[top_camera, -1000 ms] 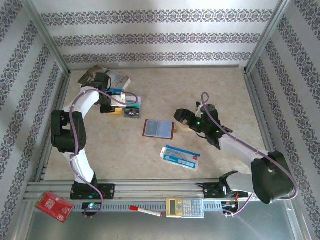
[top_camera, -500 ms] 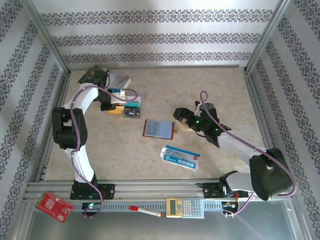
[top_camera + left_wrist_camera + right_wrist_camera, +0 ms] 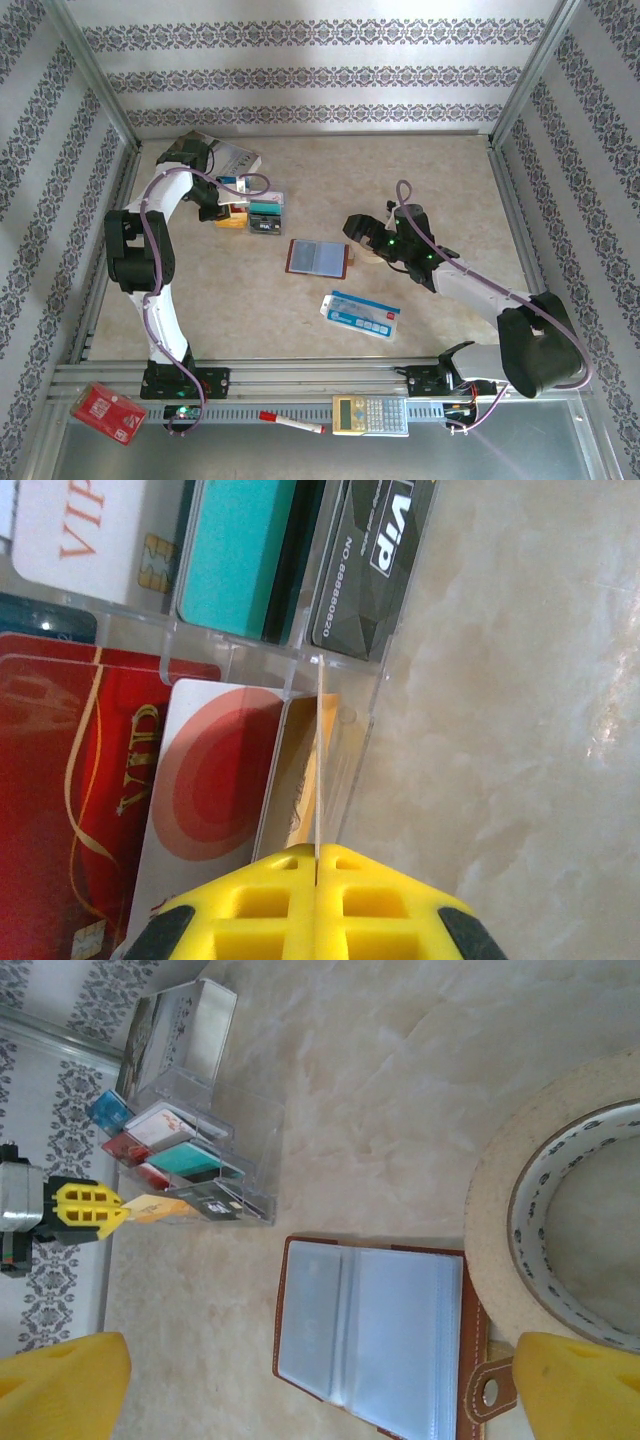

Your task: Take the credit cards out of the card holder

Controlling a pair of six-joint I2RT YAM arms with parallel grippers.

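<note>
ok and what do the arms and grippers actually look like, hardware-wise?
The left arm and right arm match: white tubular links, bulky black joint housings and a purple cable along each. The left gripper has yellow fingers moulded with square recesses, and the right gripper also has yellow fingers. A green light glows at the right wrist.

The light is bright and soft, with only faint shadows. The table (image 3: 520, 630) shines white in spots in the left wrist view. In the right wrist view the yellow fingers (image 3: 60, 1380) look fuzzy.
</note>
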